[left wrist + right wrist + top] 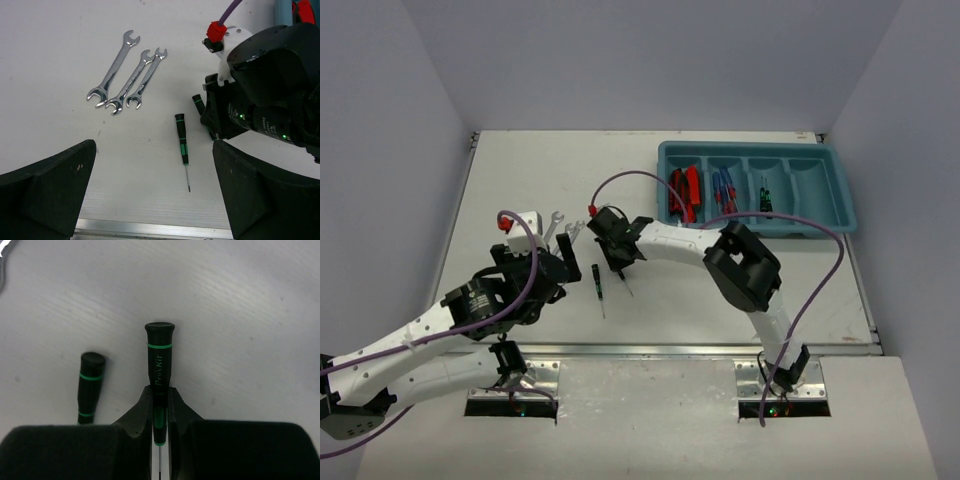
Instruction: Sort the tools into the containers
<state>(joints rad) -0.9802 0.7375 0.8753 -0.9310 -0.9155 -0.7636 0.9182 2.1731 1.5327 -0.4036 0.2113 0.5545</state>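
A: Where is there room to move?
B: The tray (840, 196) sits at the far right corner of the table (520, 170), and bare table lies between it and the right tool (160, 405).
A: And the screwdriver (160, 355)?
B: The right tool is clamped on it, low on the handle. A second screwdriver (91, 380) lies just beside, not touching. The left tool (155, 200) stands wide apart, near three wrenches (125, 75).

Both arms have white links (672, 238), black joints (745, 268), purple cables (231, 10) with red plugs (216, 31), and the right tool (159, 395) is black.
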